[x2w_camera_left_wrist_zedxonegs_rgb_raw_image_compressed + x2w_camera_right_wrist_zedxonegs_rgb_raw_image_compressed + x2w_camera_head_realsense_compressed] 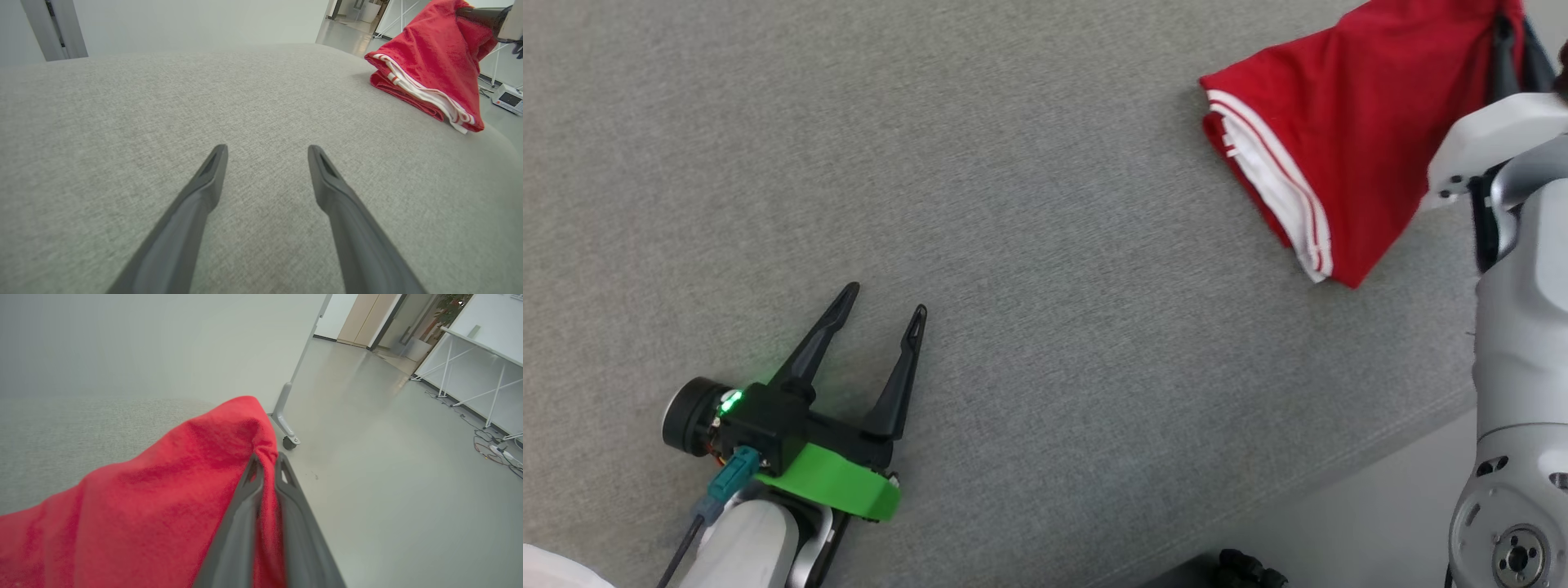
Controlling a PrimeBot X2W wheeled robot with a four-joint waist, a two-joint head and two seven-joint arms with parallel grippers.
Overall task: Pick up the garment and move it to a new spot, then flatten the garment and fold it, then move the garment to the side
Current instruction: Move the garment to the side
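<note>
And the right hand (267, 459) is pinched tight on a red fold of the garment (143, 506), fingers nearly together with cloth between them. In the head view the garment (1339, 122) sits upper right (top edge lifted), its white-striped hem resting on the grey fabric surface (1045, 204). Lower left, the left hand (886, 298) is spread wide, empty.

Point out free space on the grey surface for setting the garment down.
Bare grey surface runs from the open left end effector to the garment. Crowded at the right edge, where the right end effector pinches the garment.
</note>
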